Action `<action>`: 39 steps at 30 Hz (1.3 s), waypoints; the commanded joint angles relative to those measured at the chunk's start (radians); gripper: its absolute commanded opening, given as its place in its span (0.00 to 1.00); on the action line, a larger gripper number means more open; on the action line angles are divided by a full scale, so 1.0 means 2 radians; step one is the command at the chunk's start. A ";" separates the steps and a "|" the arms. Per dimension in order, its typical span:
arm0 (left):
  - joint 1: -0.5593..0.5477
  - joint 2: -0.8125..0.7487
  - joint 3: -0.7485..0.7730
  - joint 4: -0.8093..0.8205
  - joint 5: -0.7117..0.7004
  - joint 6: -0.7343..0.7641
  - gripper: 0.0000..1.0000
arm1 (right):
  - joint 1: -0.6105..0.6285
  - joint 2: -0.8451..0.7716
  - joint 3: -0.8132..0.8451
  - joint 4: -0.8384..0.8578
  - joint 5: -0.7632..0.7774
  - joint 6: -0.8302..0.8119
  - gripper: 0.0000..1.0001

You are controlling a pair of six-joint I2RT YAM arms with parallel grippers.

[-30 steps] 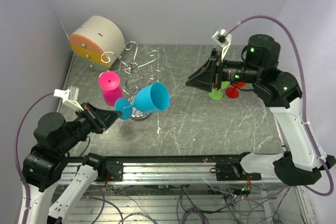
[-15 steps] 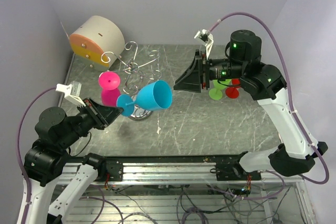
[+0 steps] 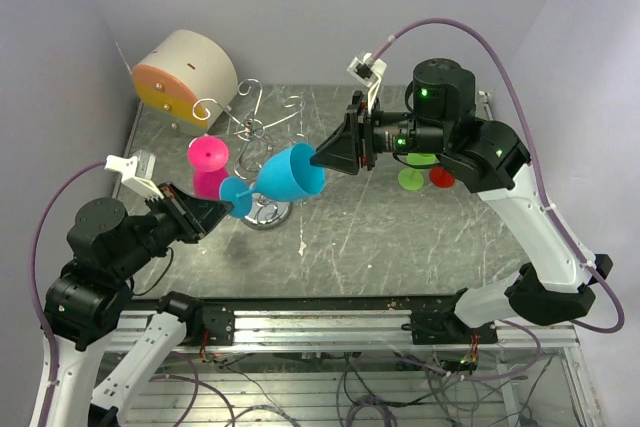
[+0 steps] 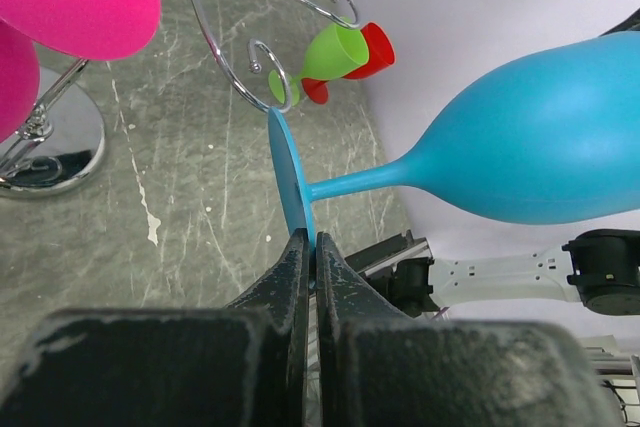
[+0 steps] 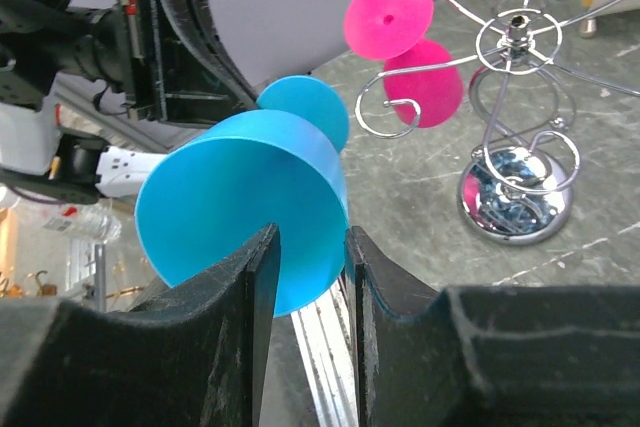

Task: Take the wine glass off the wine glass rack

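The silver wire wine glass rack [image 3: 262, 129] stands at the back left on its round shiny base [image 5: 515, 209]. A pink wine glass [image 3: 208, 157] hangs on it, also in the right wrist view [image 5: 422, 82]. My left gripper [image 4: 311, 237] is shut on the foot of a blue wine glass [image 4: 540, 162] and holds it on its side in the air, off the rack, in front of the base [image 3: 290, 177]. My right gripper [image 5: 312, 237] is open at the bowl's open mouth [image 5: 240, 207], with the rim's side wall between its fingers [image 3: 318, 157].
A beige cylinder with an orange face [image 3: 185, 72] sits at the back left corner. A green glass [image 3: 410, 179] and a red glass [image 3: 441, 177] are on the table under my right arm. Walls close in on the left, back and right.
My right arm has swung left from over the green and red glasses to the blue glass's mouth. My left gripper has kept its hold on the foot, barely shifting.
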 commanded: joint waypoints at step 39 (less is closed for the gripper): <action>-0.003 -0.001 0.017 0.035 0.016 0.007 0.07 | 0.019 -0.001 -0.011 0.010 0.033 0.002 0.01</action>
